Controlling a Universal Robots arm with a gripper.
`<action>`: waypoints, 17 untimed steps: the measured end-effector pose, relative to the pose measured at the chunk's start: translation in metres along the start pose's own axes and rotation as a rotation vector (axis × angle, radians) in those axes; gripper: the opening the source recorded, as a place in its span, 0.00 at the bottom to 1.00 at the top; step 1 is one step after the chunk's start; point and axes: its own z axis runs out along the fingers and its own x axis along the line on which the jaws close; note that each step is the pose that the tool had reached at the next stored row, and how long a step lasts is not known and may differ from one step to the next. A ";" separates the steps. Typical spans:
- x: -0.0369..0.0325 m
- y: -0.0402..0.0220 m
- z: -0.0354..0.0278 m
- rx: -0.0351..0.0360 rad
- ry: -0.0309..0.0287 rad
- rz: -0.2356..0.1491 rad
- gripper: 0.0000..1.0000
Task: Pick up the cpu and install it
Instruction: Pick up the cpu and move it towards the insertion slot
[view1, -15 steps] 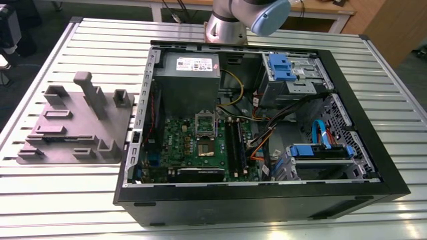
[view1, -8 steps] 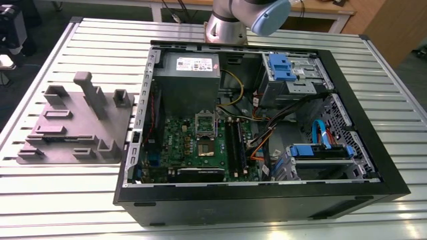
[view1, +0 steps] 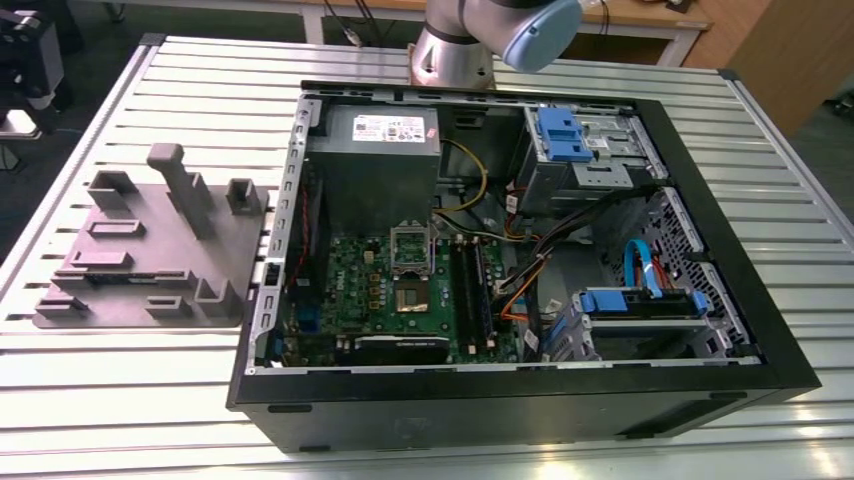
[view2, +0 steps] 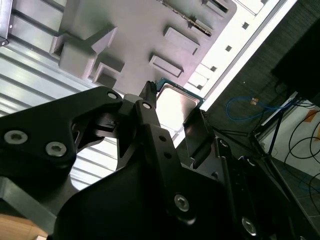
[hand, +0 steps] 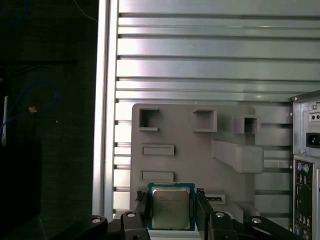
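Pinching cpu by 2 edges

Gripper fingers clamp opposite sides of the cpu above the grey fixture plate, on the exterior view's left of the open case. Judged light, stiff, underside fragile: edges only.

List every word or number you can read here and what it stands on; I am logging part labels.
No text can be quoted; none of it is legible.
cpu: faint lines of print on its metal top in the first wrist view, too blurred to read.
sticker on the power supply: print and a red mark in the exterior view, too small to read.
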 end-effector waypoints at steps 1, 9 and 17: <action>-0.0012 0.0000 0.0000 0.0000 0.0001 0.000 0.47; -0.0129 0.0000 0.0004 0.0000 0.0000 0.000 0.47; -0.0175 -0.0001 0.0004 0.0000 0.0000 0.000 0.47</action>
